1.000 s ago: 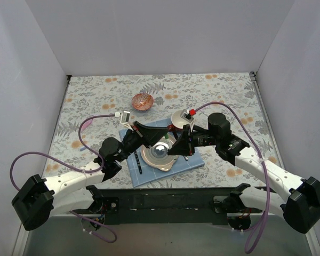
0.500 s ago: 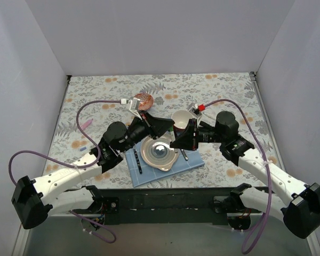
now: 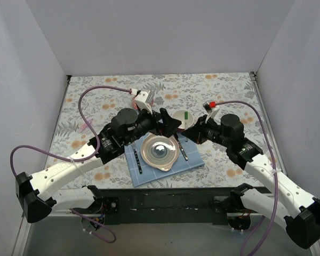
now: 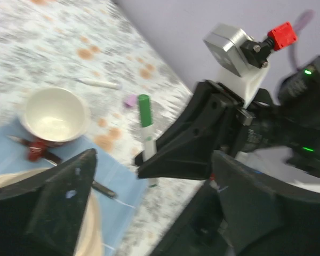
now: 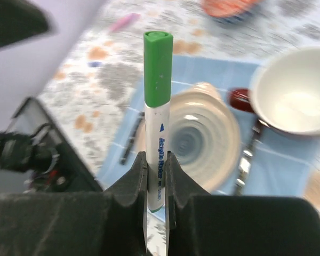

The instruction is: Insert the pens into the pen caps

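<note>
My right gripper (image 5: 156, 157) is shut on a white pen (image 5: 158, 144) that stands upright with its green cap (image 5: 158, 69) on top. The top view shows that green cap (image 3: 187, 114) above the right gripper (image 3: 191, 129), over the cup. My left gripper (image 3: 168, 121) faces it from the left, open and holding nothing. Its wide-apart fingers (image 4: 58, 208) frame the green-capped pen (image 4: 144, 122) without touching it. A pink pen (image 3: 86, 124) lies at the far left of the table. A white pen (image 4: 98, 83) and a small purple cap (image 4: 130, 100) lie on the cloth beyond.
On a blue mat (image 3: 144, 173) sit a beige plate (image 3: 159, 152), a dark knife (image 3: 139, 160) and a fork (image 3: 181, 149). A white cup (image 3: 179, 115) stands at the mat's far corner. An orange bowl (image 5: 226, 6) sits farther back. White walls enclose the table.
The left gripper has opened and drawn off the green-capped pen, which stays in the right gripper. The left gripper has risen, and both grippers have shifted from over the plate toward the cup.
</note>
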